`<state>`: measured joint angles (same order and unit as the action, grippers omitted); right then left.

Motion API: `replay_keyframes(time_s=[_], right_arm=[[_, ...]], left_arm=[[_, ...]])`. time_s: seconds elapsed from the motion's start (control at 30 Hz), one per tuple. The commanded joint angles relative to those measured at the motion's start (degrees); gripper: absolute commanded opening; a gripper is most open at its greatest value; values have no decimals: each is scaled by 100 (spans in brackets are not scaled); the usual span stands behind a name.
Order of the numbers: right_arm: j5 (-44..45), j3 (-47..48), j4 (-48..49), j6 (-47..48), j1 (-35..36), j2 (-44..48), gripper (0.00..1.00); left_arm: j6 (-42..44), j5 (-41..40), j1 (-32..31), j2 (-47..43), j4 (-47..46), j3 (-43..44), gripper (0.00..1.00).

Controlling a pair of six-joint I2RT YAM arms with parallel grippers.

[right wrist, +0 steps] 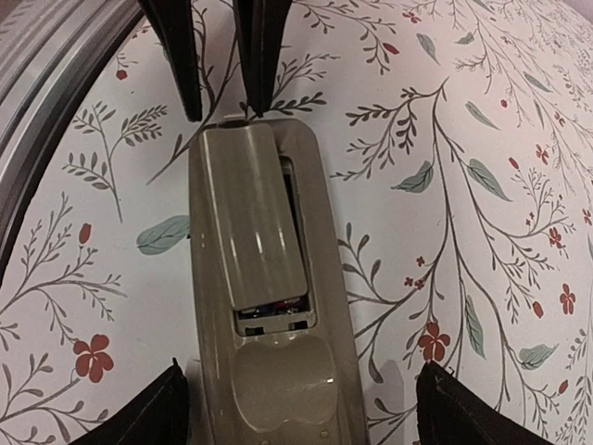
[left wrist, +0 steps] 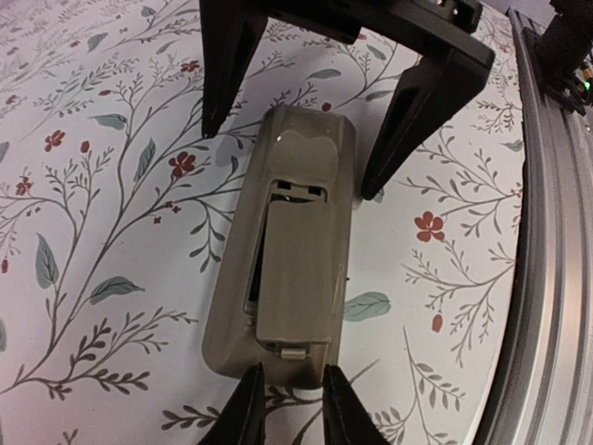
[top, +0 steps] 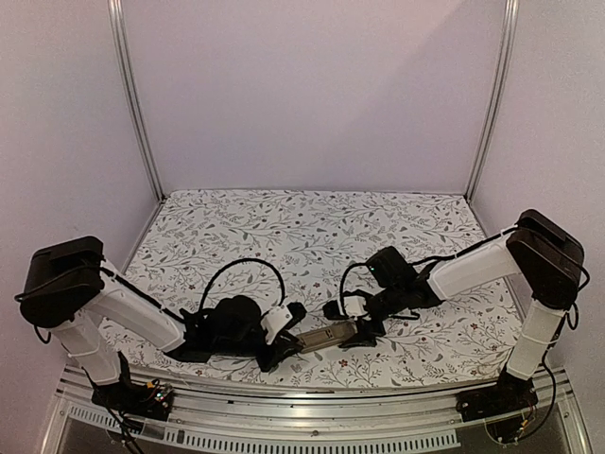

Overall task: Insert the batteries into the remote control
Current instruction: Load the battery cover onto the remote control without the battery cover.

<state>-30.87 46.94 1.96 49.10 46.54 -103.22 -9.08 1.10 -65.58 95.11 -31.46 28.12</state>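
- The remote (left wrist: 310, 139) lay back-up on the surface (left wrist: 111, 232), at about 6 o'clock in the top view, close to the near edge and between the two hands.
- The cover (left wrist: 296, 269) was laid over the battery recess but was not seated. It sat slightly askew, with a dark gap along one long edge and another at the end toward the right hand.
- The batteries could not be made out for certain. Only dark shapes and small glints were seen in the gap under the cover, and no loose cell was seen in any view.
- From this it was judged that the batteries were probably already loaded, and that closing the cover was the step in hand.
- The left hand (left wrist: 291, 380) was placed at the remote's 8 o'clock end in the top view. Its fingers were drawn close with a narrow gap left, and nothing was gripped between them.
- The right hand (left wrist: 291, 159) was spread wide, released, and straddled the remote's 2 o'clock end. Whether either finger touched the body could not be told.
- What was left, by this judgement: the cover had to be squared with the recess, slid home and latched.
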Motion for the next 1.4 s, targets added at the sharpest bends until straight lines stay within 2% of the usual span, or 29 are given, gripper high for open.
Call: replay_keyframes(time_s=[0.0,0.63,1.37], right_arm=[[36,131,-145,185,-31,-193,82],[36,131,-159,258,-29,-235,75],[-5,184,-154,170,-29,-207,73]], left_arm=[[124,25,38,134,-69,123,21],[330,-47,115,247,74,232,18],[272,369,119,493,-167,354,17]])
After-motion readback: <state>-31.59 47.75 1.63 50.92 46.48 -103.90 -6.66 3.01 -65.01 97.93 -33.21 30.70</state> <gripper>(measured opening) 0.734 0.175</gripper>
